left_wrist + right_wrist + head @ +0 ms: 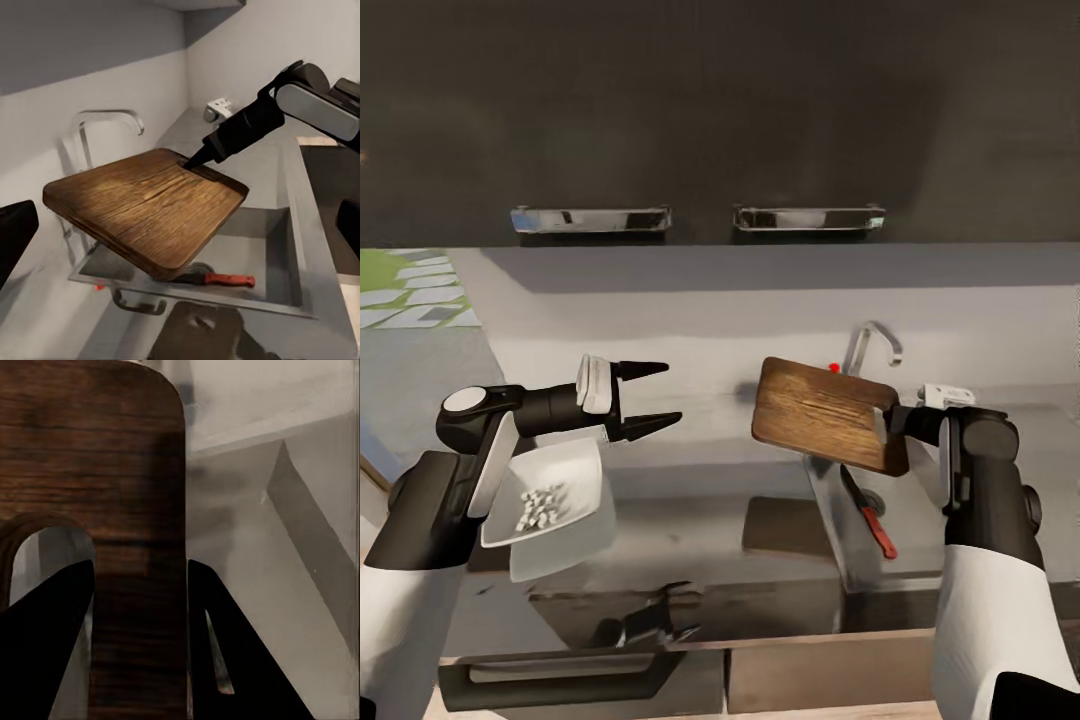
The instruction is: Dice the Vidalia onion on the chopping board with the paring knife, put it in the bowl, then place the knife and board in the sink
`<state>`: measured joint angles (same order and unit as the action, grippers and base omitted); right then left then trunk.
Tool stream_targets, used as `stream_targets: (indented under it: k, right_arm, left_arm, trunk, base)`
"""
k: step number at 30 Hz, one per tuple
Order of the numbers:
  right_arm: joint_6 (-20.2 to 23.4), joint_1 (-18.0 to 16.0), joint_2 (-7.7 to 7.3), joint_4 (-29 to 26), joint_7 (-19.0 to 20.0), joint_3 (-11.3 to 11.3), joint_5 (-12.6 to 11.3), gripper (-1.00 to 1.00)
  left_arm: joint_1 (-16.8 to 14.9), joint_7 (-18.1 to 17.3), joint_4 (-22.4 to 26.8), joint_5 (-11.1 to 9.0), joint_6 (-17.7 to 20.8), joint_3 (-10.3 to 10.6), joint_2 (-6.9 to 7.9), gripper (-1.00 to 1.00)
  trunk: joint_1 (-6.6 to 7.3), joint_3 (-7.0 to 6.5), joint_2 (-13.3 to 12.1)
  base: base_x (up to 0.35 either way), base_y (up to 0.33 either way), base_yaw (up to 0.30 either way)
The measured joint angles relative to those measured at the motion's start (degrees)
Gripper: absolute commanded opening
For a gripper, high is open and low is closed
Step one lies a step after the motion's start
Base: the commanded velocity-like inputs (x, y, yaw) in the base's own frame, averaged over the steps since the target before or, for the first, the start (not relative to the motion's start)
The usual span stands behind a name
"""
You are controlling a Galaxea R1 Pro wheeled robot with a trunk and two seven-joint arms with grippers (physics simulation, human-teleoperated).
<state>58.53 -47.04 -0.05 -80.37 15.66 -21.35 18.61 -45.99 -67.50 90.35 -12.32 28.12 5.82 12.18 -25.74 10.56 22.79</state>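
Right claw [888, 425] clamped on one end of the chopping board [823, 413], fingers either side of the wood by its slot (plain in the right wrist view, where the board [112, 510] runs between both dark fingers [45, 645]). Board held in the air, tilted, above the sink [830, 500], in front of the chrome tap [868, 345] with its red knob just showing behind the board's top edge. From the left wrist view, same board [146, 206] hanging over the basin [285, 255], gripped at its far end by the right claw [196, 161]. Paring knife [868, 512] lying down in the sink beneath the board, dark blade toward the tap and red handle toward the robot; seen also under the board's edge [221, 280] on the basin floor. Left claw [650, 398] spread wide, holding nothing, pointing toward the board and well apart from it. Bowl [550, 495] on the table [660, 520] just below the left forearm, white and squarish, with small pale diced pieces [540, 505] gathered inside. Above, glossy black cabinets with two chrome handles [590, 218].
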Motion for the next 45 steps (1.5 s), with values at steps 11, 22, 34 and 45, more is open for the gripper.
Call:
stream_targets:
  k: [11,22,34,45]
  right_arm:
    - [-0.12,0.01,0.59,5.89,-8.48,-13.98,0.37,-1.0]
    - [-0.12,0.03,4.49,6.89,-11.68,-21.36,-0.49,-1.0]
    - [-6.36,0.02,6.02,15.5,-15.96,-21.5,-1.8,-1.0]
    - [-13.39,0.02,6.15,20.38,-36.25,-21.02,-20.06,-1.0]
  left_arm:
    - [0.01,0.0,0.0,-0.01,-0.03,-0.01,0.04,1.0]
    - [-0.01,0.0,-0.09,0.01,-0.03,0.0,0.04,1.0]
    - [0.0,0.0,-0.17,-0.02,-0.04,-0.01,0.02,1.0]
    - [0.0,0.0,-0.17,-0.02,-0.04,-0.01,0.03,1.0]
  trunk:
    - [0.0,0.0,0.01]
    - [-0.01,0.0,0.01]
    - [-0.01,0.0,0.0]
    - [-0.01,0.0,0.0]
  base:
    - [0.123,-0.284,0.0]
    - [0.027,-0.088,0.0]
    - [0.0,0.0,0.0]
    - [0.0,0.0,0.0]
